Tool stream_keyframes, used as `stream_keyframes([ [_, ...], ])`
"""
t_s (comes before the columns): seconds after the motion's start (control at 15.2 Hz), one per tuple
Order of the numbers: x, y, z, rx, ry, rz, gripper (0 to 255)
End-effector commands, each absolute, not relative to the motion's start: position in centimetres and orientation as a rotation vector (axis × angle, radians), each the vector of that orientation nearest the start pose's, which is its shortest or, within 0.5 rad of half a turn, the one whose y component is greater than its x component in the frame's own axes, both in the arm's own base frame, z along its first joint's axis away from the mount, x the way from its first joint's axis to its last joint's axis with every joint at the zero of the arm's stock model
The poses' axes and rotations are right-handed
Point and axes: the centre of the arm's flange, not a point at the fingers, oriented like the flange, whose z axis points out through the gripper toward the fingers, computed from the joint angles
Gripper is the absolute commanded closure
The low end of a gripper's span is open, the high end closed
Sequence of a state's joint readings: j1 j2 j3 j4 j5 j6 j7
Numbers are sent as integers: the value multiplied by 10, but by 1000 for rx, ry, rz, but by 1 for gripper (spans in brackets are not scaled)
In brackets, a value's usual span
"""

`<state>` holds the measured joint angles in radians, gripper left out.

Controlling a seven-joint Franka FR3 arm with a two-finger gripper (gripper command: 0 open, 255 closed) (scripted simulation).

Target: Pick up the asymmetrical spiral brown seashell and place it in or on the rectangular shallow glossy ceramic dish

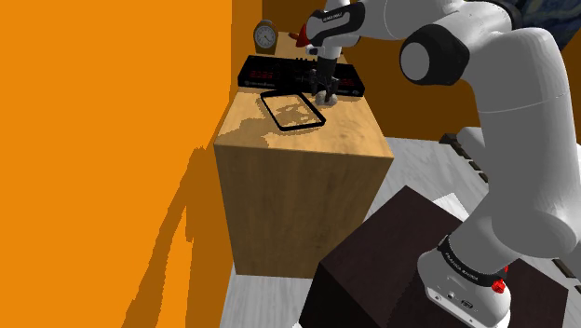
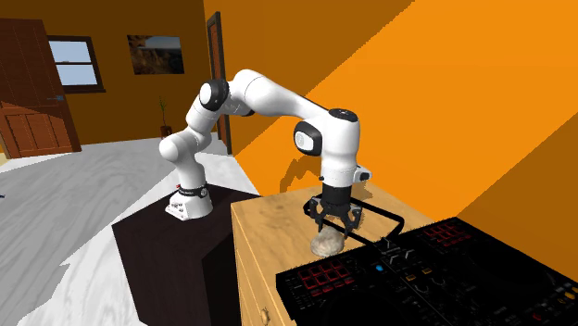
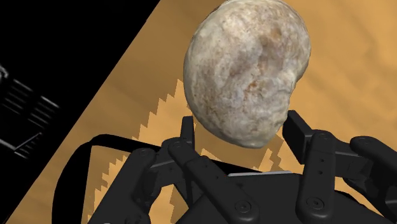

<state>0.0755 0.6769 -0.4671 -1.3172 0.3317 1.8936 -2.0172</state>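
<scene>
mottled grey-tan seashell (image 3: 248,73), rounded and lumpy, lay on the wood-grain table (image 1: 307,158), at 1 o'clock of the thin black-rimmed rectangular dish (image 1: 304,127) in the shoulder view. fingers (image 3: 298,127) stood apart, flanking it, gripping nothing.

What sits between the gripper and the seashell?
Nothing. In the second exterior view the gripper hangs right over the seashell, with nothing intervening. The wrist view shows the seashell straight ahead of its open fingers.
</scene>
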Motion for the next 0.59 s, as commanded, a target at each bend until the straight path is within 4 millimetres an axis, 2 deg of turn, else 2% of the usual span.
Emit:
stream_keyframes([
  [0.0, 702, -180, 364, 2214, 2282, 20, 255],
  [0.46, 702, -180, 364, 2214, 2282, 20, 255],
  [0.53, 702, -180, 369, 2214, 2282, 20, 255],
])
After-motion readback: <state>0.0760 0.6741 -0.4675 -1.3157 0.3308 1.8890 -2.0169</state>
